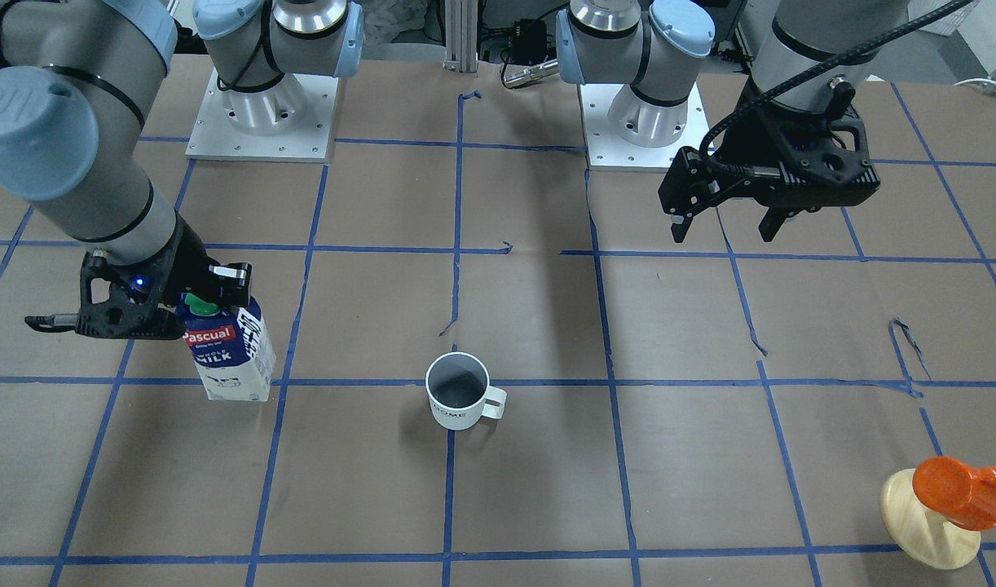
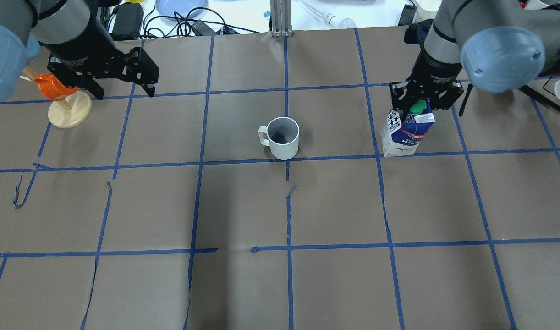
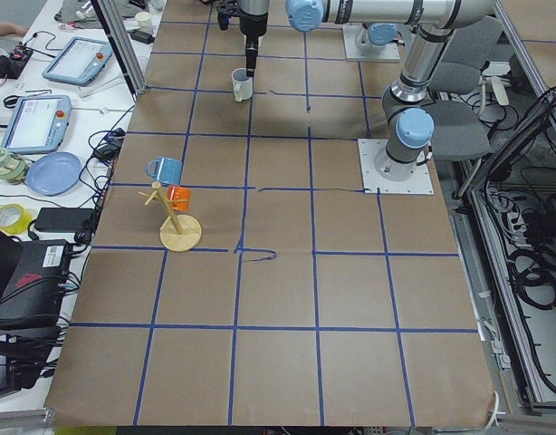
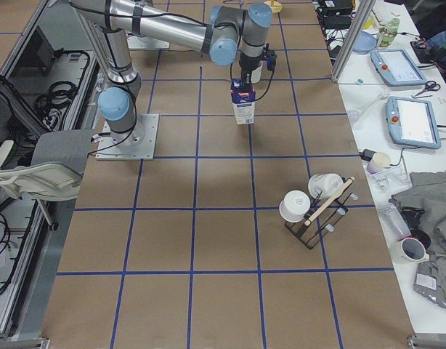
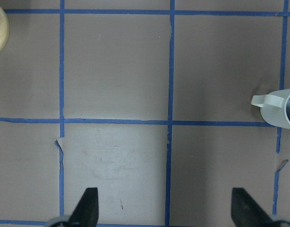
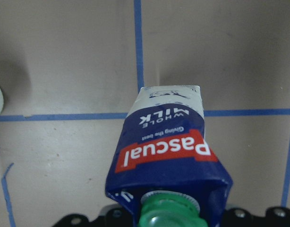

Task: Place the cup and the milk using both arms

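The right fingers (image 1: 235, 277) pinch the milk (image 1: 229, 350) by its gable, held between them; thin card, it may crumple. The left fingers (image 5: 87, 210) gape empty, the stiff cup (image 1: 459, 393) well aside; take its rim.

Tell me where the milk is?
In the overhead view the milk is on the right, right of the cup, its top in the right gripper.

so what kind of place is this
Probably a robotics lab: a left arm and right arm bolted to a paper-covered table gridded with blue tape, with control pendants and cables beside it.
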Available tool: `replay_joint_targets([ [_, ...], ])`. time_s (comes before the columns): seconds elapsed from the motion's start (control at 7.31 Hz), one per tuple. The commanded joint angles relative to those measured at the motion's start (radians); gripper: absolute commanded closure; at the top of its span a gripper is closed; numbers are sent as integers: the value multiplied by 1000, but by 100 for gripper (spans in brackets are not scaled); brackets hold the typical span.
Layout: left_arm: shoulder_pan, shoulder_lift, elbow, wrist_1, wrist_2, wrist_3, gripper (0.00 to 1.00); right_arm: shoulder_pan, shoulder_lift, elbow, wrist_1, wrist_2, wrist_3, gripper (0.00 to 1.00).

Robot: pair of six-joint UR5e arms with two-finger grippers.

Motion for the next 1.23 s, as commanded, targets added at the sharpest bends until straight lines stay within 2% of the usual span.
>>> replay_joint_targets([
  [0.0, 0, 0, 2, 0, 1, -1, 0, 91, 93, -103, -7, 52, 134, 58],
  [0.55, -1, 0, 3, 0, 1, -3, 0, 262, 139, -103, -18, 67, 320, 58],
  [0.96, -1, -1, 5, 0, 0, -3, 0, 268, 154, -105, -50, 84, 331, 56],
  [1.09, -1, 0, 3, 0, 1, -3, 0, 268, 154, -103, -55, 83, 328, 35],
])
